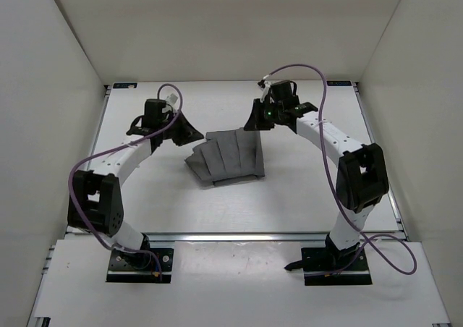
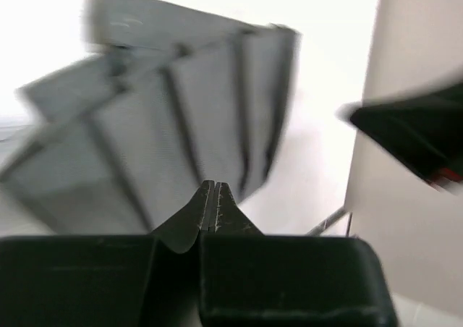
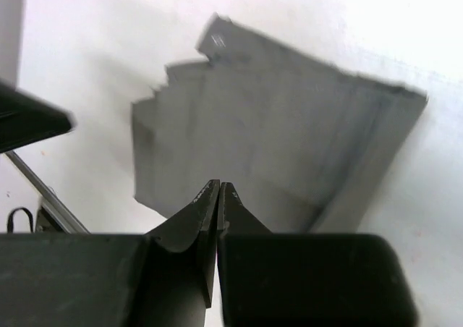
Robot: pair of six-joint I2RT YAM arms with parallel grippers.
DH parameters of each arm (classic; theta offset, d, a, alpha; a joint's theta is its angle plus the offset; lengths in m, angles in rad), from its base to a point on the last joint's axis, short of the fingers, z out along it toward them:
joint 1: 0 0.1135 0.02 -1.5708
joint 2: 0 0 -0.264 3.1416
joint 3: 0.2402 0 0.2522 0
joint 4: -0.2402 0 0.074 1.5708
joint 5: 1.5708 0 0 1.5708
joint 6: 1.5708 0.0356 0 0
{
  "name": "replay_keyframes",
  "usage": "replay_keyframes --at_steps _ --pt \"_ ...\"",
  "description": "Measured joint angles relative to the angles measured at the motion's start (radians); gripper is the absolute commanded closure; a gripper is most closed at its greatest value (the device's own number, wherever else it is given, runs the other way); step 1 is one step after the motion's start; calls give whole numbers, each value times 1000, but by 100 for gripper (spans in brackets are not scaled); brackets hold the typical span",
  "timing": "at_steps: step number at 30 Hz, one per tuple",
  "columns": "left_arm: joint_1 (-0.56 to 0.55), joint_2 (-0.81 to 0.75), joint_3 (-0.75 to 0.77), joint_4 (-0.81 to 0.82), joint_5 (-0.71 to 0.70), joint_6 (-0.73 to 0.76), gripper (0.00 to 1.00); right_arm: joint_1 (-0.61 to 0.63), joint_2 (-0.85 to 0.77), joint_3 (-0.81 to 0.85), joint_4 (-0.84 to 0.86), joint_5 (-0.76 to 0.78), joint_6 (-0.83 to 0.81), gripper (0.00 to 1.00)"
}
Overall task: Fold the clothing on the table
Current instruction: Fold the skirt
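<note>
The clothing [image 1: 228, 157] is a grey pleated piece lying folded over itself in the middle of the white table [image 1: 304, 189]. My left gripper [image 1: 191, 134] hovers just off its far left corner, shut and empty. At the far right corner is my right gripper [image 1: 254, 118], likewise shut with nothing in it. In the left wrist view the closed tips [image 2: 210, 187] point at the clothing [image 2: 181, 110], whose pleats fan out ahead. The right wrist view shows the closed tips [image 3: 218, 187] over the near edge of the clothing [image 3: 275, 146].
Upright white walls [image 1: 51, 110] enclose the table on the left, back and right. A metal rail [image 1: 239, 236] runs along the near edge, in front of the arm bases. Purple cables [image 1: 329, 124] loop off both arms. The right gripper's black body [image 2: 419, 135] shows in the left wrist view.
</note>
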Motion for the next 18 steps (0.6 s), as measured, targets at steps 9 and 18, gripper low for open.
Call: replay_keyframes --at_steps 9,18 --pt "-282 -31 -47 61 -121 27 100 -4 86 -94 -4 -28 -27 100" --pt "-287 64 -240 6 -271 72 100 -35 188 -95 -6 -29 -53 100"
